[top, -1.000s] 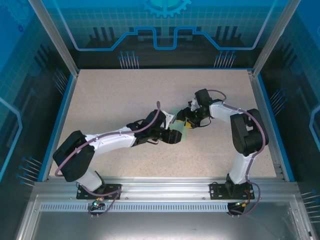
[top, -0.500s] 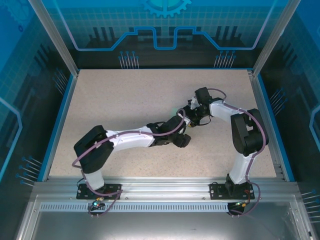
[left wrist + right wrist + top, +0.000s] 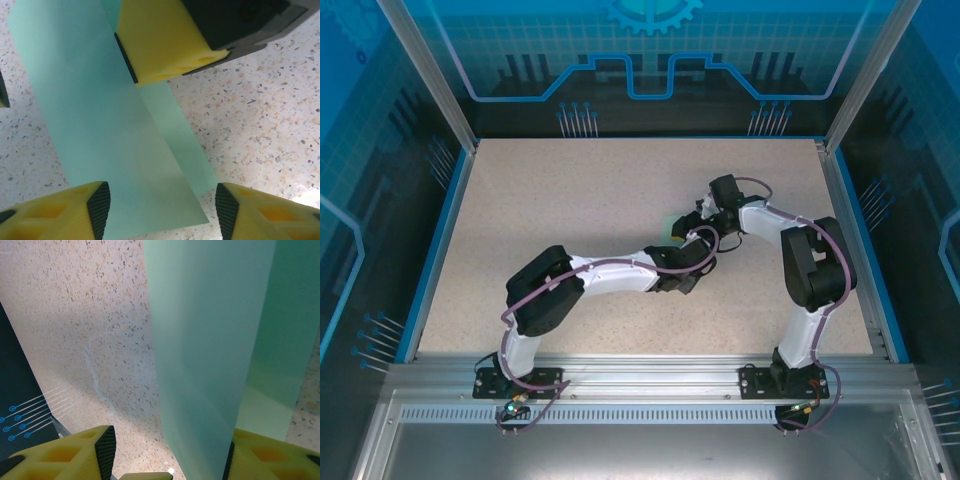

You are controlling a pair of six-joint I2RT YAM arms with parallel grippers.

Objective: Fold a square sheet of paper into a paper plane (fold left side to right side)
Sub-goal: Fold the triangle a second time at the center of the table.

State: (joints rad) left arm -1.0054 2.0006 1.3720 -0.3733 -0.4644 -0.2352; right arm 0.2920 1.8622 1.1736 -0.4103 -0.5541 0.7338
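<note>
Since the picture of one second ago, the left arm has stretched further to the right over the table (image 3: 570, 190). Its elbow has come nearer to the middle, while the right arm has stayed in its place. We see the sheet of paper (image 3: 110, 140) lying flat on the table near the centre, where the two wrists meet. It is folded into a long strip, with more than one layer visible. The left gripper (image 3: 160, 210) has its jaws well apart, with the near end of the strip between them, and it holds nothing. The right gripper (image 3: 167, 455) is also spread wide and not closed on anything. One yellow finger (image 3: 165, 45) of it stands on the far part of the strip, and we cannot tell how firmly it presses.
</note>
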